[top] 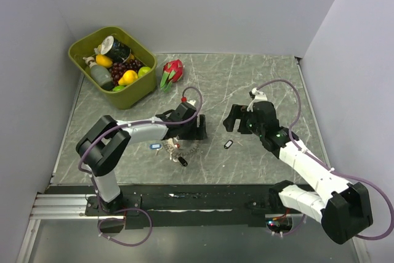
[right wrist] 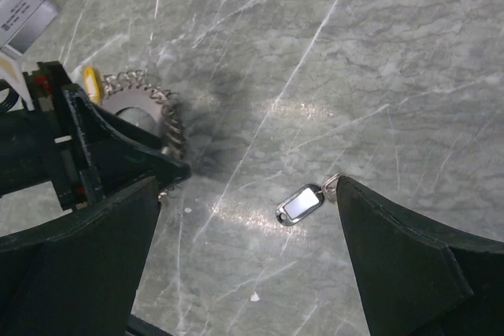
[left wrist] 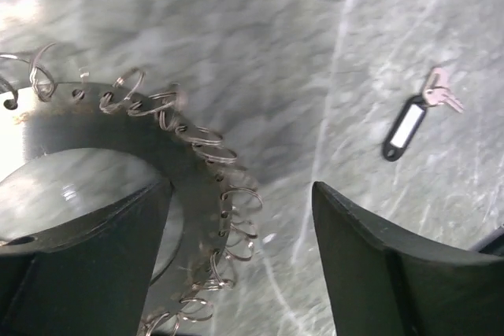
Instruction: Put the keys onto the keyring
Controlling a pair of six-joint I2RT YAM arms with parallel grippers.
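Note:
The keyring (left wrist: 118, 127) is a flat metal ring fringed with small split rings. Its fringed edge lies between the open jaws of my left gripper (left wrist: 240, 194), whose left finger (left wrist: 87, 257) covers part of it. In the top view the keyring (top: 189, 149) lies just below my left gripper (top: 198, 130). A key with a black, white-windowed tag (right wrist: 302, 204) lies on the table between the open jaws of my right gripper (right wrist: 246, 186), close to the right finger. It also shows in the left wrist view (left wrist: 405, 125) and the top view (top: 228, 144). My right gripper (top: 234, 119) hovers above it.
More keys lie by the keyring: a blue tag (top: 155, 146) left of it and a dark tag (top: 183, 161) below it. A yellowish tag (right wrist: 93, 83) shows beside the keyring. A green bin of fruit (top: 83, 46) and a dragon fruit (top: 173, 71) stand at the back left.

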